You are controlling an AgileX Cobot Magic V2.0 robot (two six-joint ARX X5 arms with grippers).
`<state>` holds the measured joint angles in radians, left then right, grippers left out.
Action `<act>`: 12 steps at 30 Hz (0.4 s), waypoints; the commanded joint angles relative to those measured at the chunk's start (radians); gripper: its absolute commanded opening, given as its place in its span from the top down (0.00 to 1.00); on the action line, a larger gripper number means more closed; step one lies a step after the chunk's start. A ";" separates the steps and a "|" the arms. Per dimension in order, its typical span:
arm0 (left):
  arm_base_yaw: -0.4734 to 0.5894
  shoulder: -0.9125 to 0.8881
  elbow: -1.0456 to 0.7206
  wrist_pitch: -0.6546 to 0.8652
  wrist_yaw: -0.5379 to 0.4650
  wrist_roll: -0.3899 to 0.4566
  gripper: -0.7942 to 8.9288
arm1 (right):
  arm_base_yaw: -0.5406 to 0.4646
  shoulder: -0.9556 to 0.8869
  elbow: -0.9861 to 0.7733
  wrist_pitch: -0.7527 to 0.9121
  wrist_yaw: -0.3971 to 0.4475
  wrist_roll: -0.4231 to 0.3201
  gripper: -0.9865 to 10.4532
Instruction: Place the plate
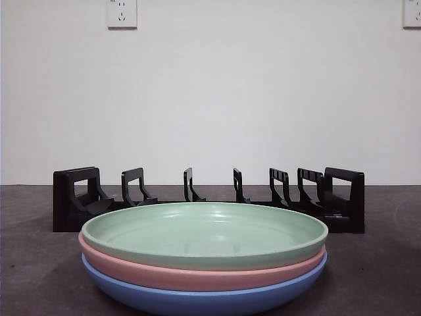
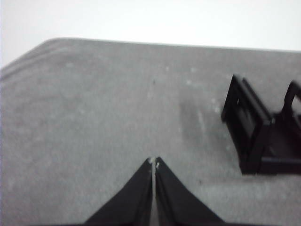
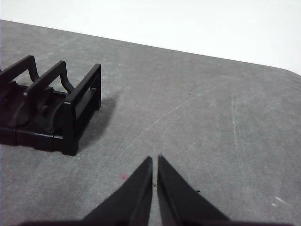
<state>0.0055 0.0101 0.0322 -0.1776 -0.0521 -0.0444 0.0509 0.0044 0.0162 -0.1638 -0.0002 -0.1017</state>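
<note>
Green plate [image 1: 204, 232]: lay topmost on the pink plate [image 1: 197, 275] and blue plate [image 1: 197, 299], just before the black rack [image 1: 209, 197].
Left gripper [image 2: 153, 162]: jaws pressed together, beside the rack, empty.
Right gripper [image 3: 154, 159]: likewise, other end.
Advice: I judged pinching the green rim alone, then standing it upright between two dividers.

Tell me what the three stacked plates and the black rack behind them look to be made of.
The green plate, pink plate and blue plate look like moulded plastic or melamine, possibly glazed ceramic: uniform pastel colour, soft satin sheen, smooth rolled rims. The dish rack looks like moulded black plastic, semi-matte, with rounded dividers and faint highlights along its edges.
</note>
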 commanded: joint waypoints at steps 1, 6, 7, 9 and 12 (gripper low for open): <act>0.001 -0.007 -0.020 0.063 -0.001 -0.001 0.91 | -0.001 -0.001 -0.003 0.006 0.001 -0.007 0.90; 0.001 -0.007 -0.020 0.100 -0.002 0.000 0.91 | -0.001 -0.001 -0.003 0.006 0.000 -0.007 0.90; 0.001 -0.007 -0.020 0.099 -0.002 0.000 0.91 | -0.001 -0.001 -0.003 0.006 0.000 -0.007 0.90; 0.001 -0.007 -0.020 0.098 -0.002 0.000 0.91 | -0.001 -0.001 -0.003 0.007 0.001 -0.007 0.90; 0.001 -0.007 -0.020 0.097 -0.002 0.000 0.91 | -0.001 -0.001 -0.003 0.006 0.000 -0.007 0.90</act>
<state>0.0055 0.0036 0.0322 -0.0895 -0.0532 -0.0444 0.0509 0.0044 0.0162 -0.1642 -0.0002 -0.1020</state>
